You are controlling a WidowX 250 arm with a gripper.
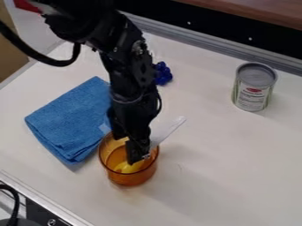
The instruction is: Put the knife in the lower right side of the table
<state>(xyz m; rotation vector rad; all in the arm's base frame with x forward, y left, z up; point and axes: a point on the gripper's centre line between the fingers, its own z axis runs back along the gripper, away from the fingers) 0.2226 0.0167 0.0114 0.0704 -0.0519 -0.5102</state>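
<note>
The black gripper (132, 148) hangs down over the amber cup (128, 177), its tip inside the rim. A pale, translucent knife (168, 130) slants out past the cup's right rim, one end pointing up and to the right. Its lower part runs behind or against the gripper's tip, and whether it is held there cannot be told. Something yellow (131, 166) lies inside the cup.
A folded blue cloth (70, 119) lies left of the cup. Behind the arm is a dark blue object (163, 74). A can (254, 87) stands at the upper right of the white table (236, 172), below the metal rail (206, 42).
</note>
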